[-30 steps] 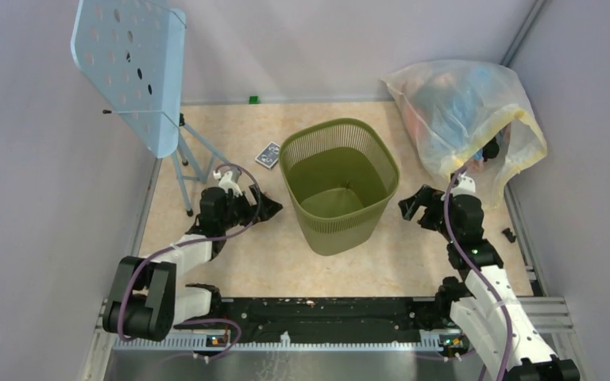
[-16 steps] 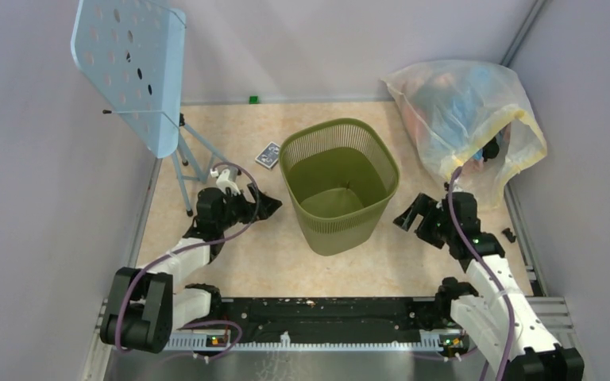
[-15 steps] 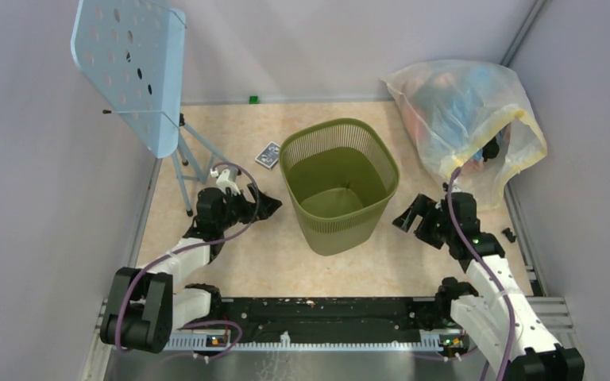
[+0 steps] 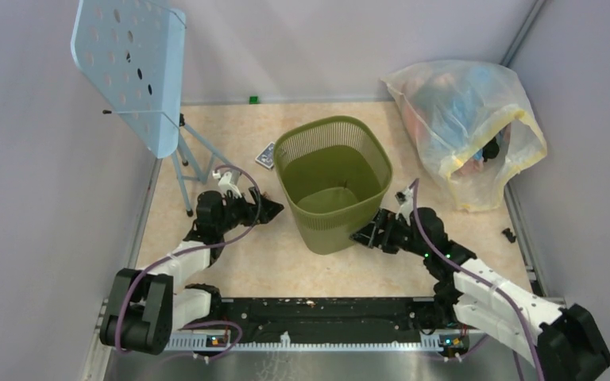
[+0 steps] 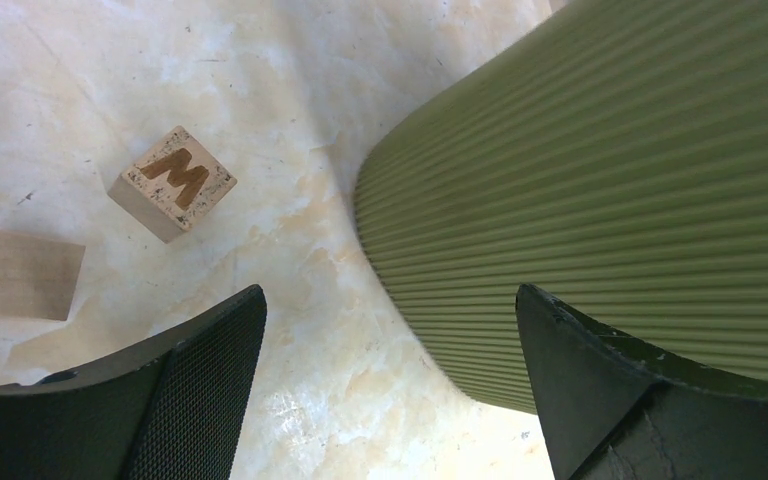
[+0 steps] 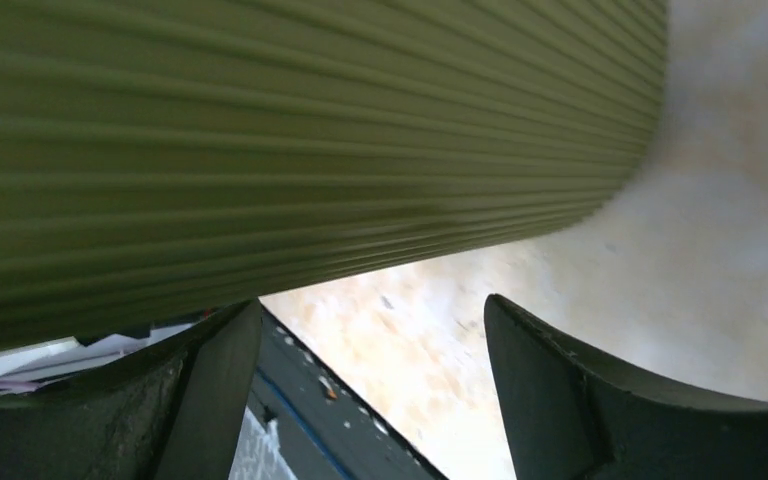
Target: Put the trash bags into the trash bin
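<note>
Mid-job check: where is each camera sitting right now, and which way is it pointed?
Top external: high behind the robot, looking down at the trash bin, left gripper and right gripper.
Left wrist: low, left of the bin, facing its wall and an M block; its open fingers show.
Right wrist: low, right of the bin, wall close up; its open fingers show.
All three share the bin.

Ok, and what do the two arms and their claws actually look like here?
The left arm and right arm match: white shells between black joints, a purple cable looped along each. The left claw and right claw are black; up close their fingers are broad, curved and matte, one left finger mesh-textured.
</note>
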Controlling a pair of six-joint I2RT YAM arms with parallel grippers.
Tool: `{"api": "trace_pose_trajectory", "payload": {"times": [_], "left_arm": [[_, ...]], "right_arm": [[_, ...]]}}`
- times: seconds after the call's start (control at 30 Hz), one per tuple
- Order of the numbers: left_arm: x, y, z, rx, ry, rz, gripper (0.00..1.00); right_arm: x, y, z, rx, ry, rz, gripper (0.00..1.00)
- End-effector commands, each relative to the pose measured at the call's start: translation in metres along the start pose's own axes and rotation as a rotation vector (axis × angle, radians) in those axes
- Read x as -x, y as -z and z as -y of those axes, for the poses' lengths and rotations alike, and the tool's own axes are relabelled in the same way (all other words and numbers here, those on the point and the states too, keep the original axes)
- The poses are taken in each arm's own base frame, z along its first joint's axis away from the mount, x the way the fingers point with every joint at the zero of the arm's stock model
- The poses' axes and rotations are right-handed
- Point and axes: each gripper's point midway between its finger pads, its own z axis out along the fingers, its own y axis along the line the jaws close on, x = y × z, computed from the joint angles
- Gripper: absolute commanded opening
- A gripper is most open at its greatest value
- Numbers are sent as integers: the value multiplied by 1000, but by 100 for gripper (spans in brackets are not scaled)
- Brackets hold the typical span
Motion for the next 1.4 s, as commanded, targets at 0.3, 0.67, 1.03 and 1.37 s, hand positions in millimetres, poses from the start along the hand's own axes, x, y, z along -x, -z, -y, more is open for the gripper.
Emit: {"api": "trace_pose_trajectory", "payload": {"times": [0.3, 0.67, 1.03, 1.37], "left_arm": [[12, 3, 4, -8, -69, 63, 99], [8, -1, 12, -57, -70, 48, 99], [-15, -22, 57, -126, -196, 11, 99], [-21, -19, 73, -183, -228, -8, 99]], "right_arm": [[127, -103, -86, 140, -23, 319, 84], [165, -87, -38, 3, 45, 368, 84], [220, 64, 12, -430, 119, 589, 65], [268, 157, 52, -589, -46, 839, 49]]}}
